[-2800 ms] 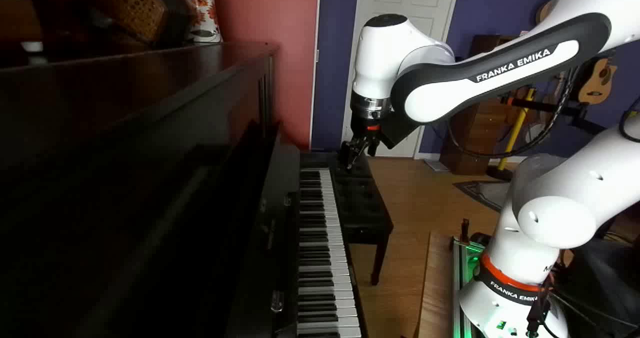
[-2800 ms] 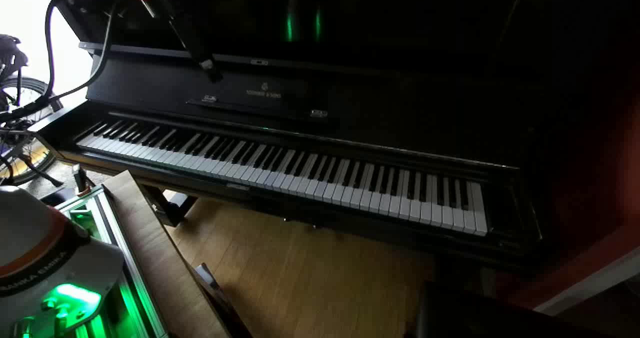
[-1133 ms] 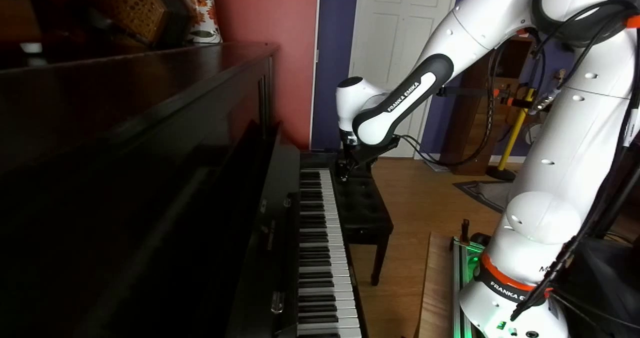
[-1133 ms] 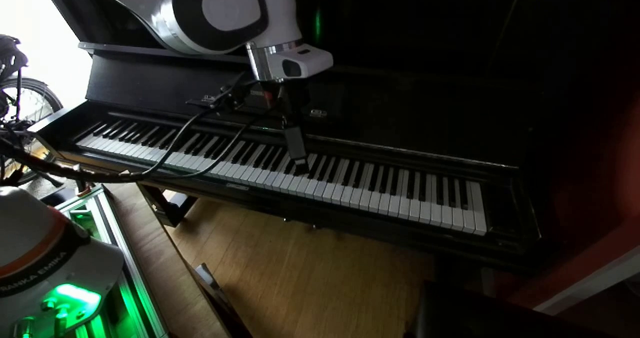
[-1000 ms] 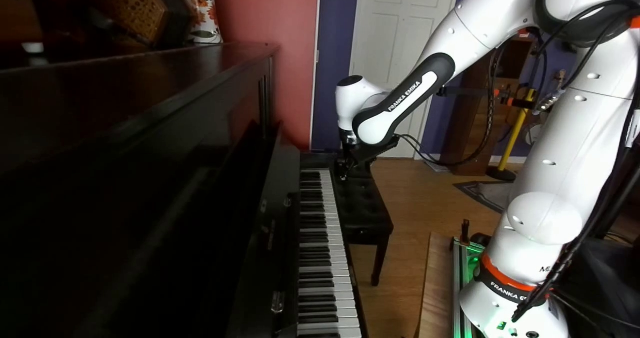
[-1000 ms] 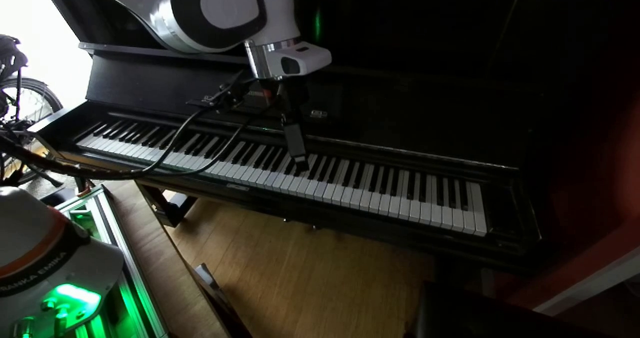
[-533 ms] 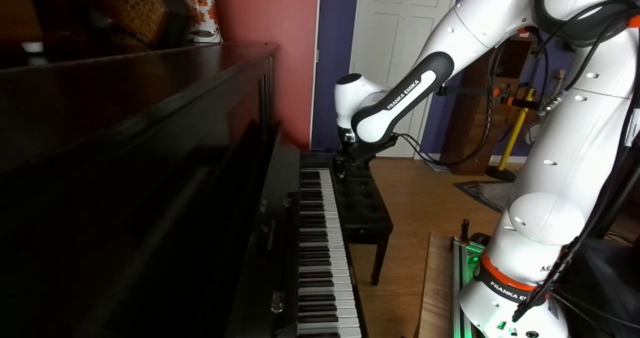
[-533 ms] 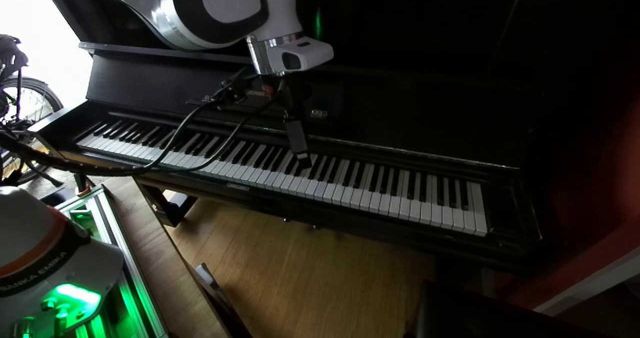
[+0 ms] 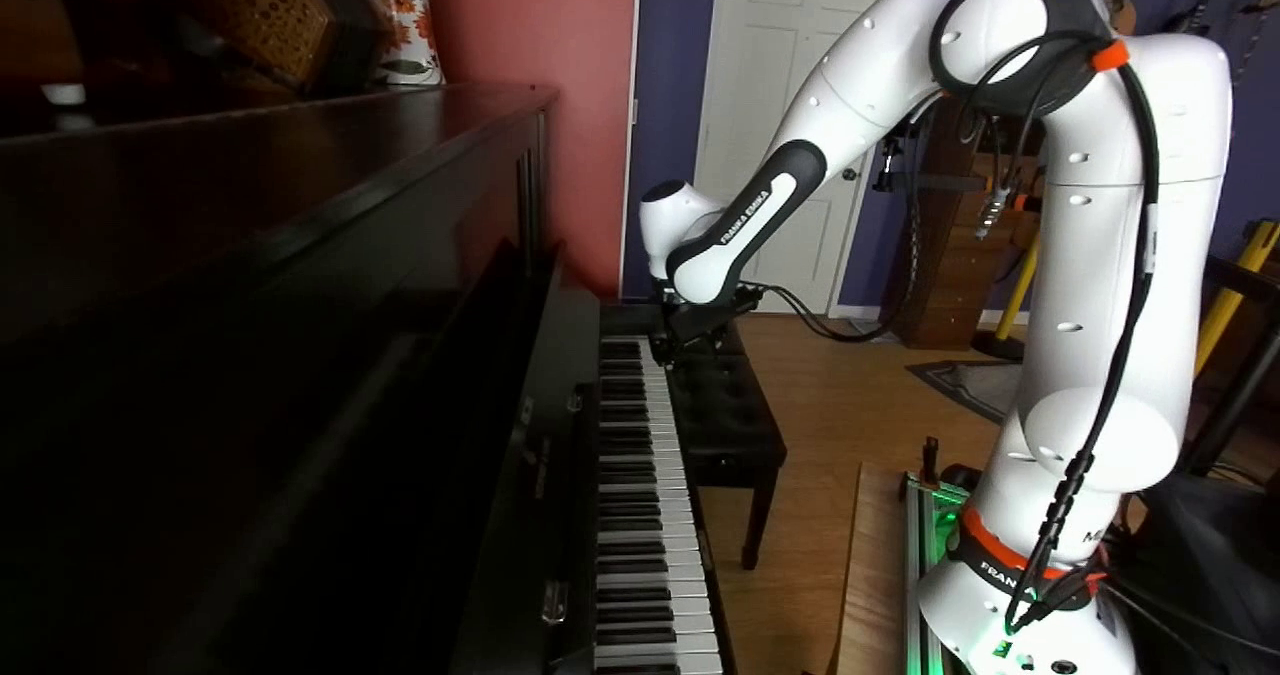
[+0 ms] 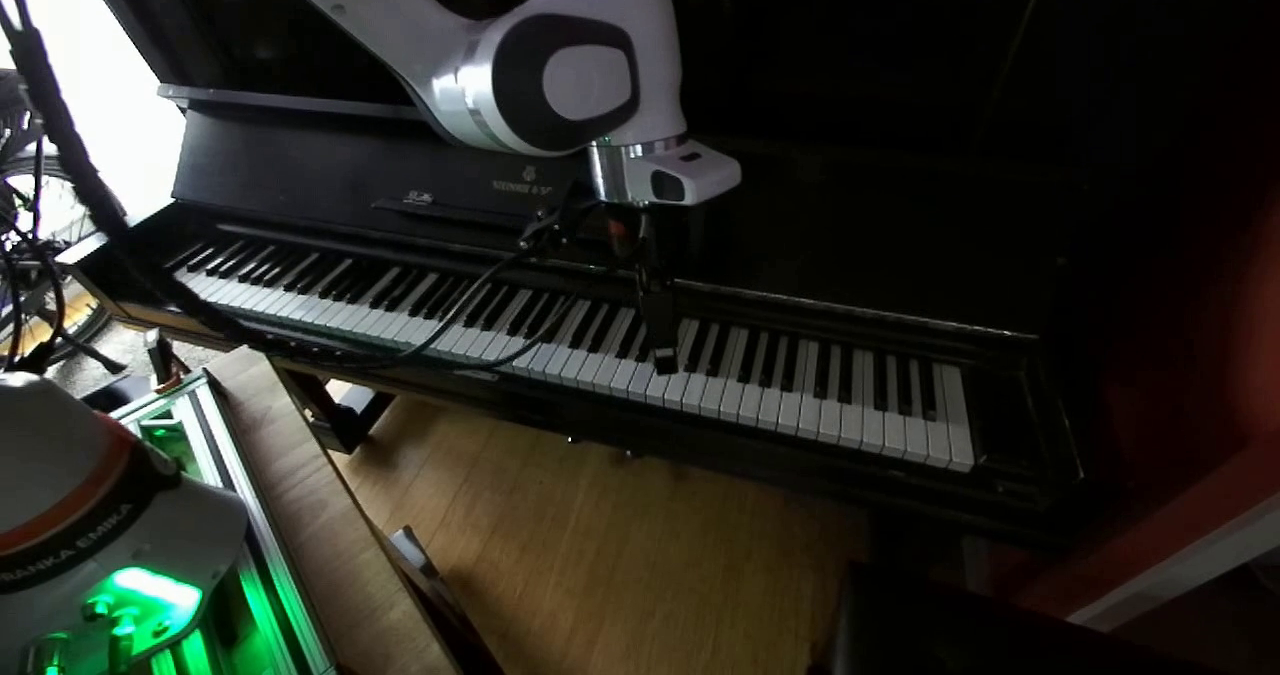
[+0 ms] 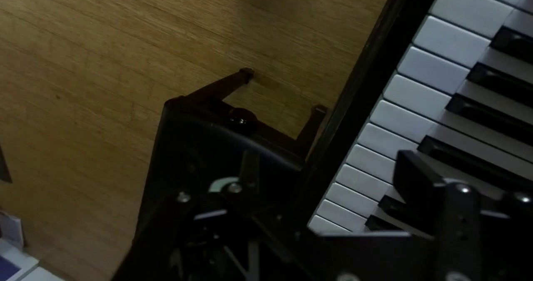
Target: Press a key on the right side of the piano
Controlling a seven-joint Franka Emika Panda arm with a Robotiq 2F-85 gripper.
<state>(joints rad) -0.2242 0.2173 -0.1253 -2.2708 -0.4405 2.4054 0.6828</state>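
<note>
The dark glossy piano shows in both exterior views, its body (image 9: 480,305) along the left and its front panel (image 10: 850,245) across the back. Its white and black keys run in a long row; in the wrist view, the keys (image 11: 420,95) fill the right side. My gripper (image 9: 667,350) is at the far end of the keyboard, by the keys' front edge. In an exterior view, my gripper's finger (image 10: 664,355) overlaps white keys right of the keyboard's middle; contact cannot be told. In the wrist view, my gripper (image 11: 327,154) is open and empty, fingers wide apart.
A black padded bench (image 9: 725,405) stands before the keyboard's far end; it also shows in the wrist view (image 11: 200,147). Cables (image 10: 470,295) loop from the arm across the keys. A wooden tabletop edge (image 10: 310,515) lies beside the robot base. A concertina-like object (image 9: 260,20) sits atop the piano.
The arm has come down from high beside the piano to the keyboard. In the last half second, my gripper has moved right along the keys and lower. The keys look unchanged.
</note>
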